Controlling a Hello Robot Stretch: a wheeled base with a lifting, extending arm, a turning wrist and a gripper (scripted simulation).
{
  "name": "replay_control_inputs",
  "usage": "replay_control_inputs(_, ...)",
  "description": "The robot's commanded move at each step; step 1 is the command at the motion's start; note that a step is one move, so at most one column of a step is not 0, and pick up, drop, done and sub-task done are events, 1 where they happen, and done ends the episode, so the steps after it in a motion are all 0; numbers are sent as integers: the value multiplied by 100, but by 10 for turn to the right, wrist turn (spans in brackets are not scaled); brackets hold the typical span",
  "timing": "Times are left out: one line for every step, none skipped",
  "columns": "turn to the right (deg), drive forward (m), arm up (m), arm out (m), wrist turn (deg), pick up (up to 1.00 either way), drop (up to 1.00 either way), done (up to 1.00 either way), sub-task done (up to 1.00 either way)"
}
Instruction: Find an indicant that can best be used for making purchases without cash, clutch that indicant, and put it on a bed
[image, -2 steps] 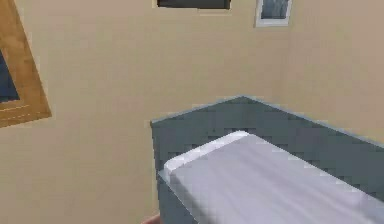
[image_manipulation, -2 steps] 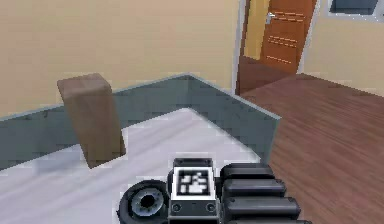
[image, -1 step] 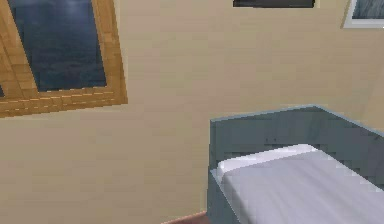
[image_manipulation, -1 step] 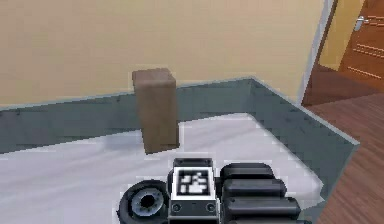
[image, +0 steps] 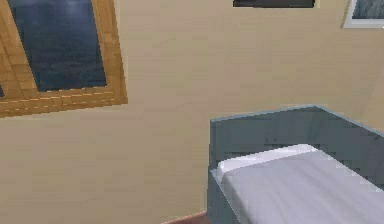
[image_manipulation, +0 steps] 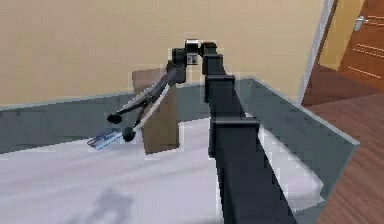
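Tool (image_manipulation: 122, 128) hangs above bed (image_manipulation: 60, 185), bluish flat thing (image_manipulation: 100, 142) at its tip.

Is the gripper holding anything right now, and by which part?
Cannot tell: a small flat bluish thing shows at the gripper's far end with the bed behind it.

Cream wall (image: 170, 140) ahead, and a wood-framed window (image: 60, 50) with dark glass at the forward view's upper left. Lower right, a bed (image: 290, 128) with a grey-blue surround and white sheet. On the arm side view's right, a wooden door (image_manipulation: 360, 45) above reddish wood floor (image_manipulation: 345, 112).
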Motion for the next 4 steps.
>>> replay_control_inputs(0,0,0,0,390,0,0,0,0)
replay_control_inputs(0,0,-16,0,0,0,0,0,0)
replay_control_inputs(0,0,-32,0,0,0,0,0,0)
replay_control_inputs(0,0,0,0,0,0,100,0,0)
